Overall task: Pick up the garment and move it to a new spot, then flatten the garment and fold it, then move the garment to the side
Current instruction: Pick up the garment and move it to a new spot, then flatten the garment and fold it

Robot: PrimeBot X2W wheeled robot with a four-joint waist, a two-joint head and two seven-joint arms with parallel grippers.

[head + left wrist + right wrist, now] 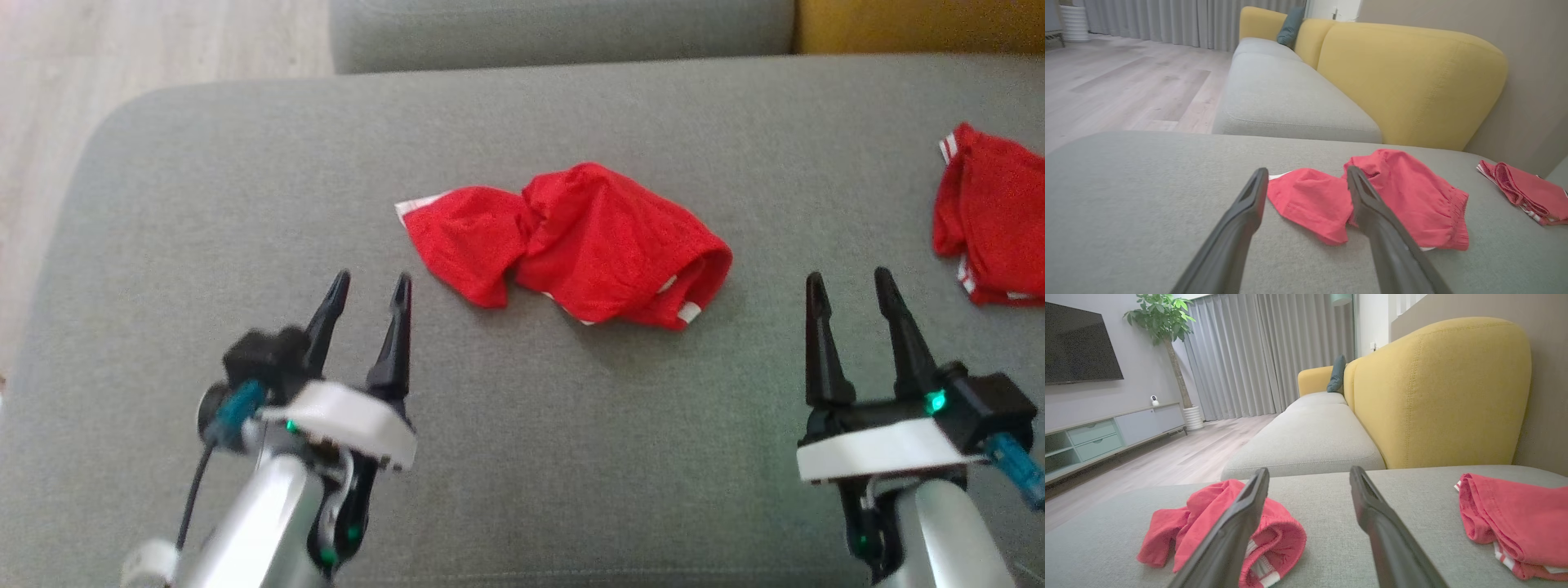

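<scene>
On grey cushion (204, 204), well clear of its edges, garment (571, 241) lies crumpled.

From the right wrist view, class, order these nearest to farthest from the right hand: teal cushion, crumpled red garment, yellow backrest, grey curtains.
1. crumpled red garment, lower left.
2. yellow backrest, right side.
3. teal cushion, centre, farther back.
4. grey curtains, far back.
</scene>
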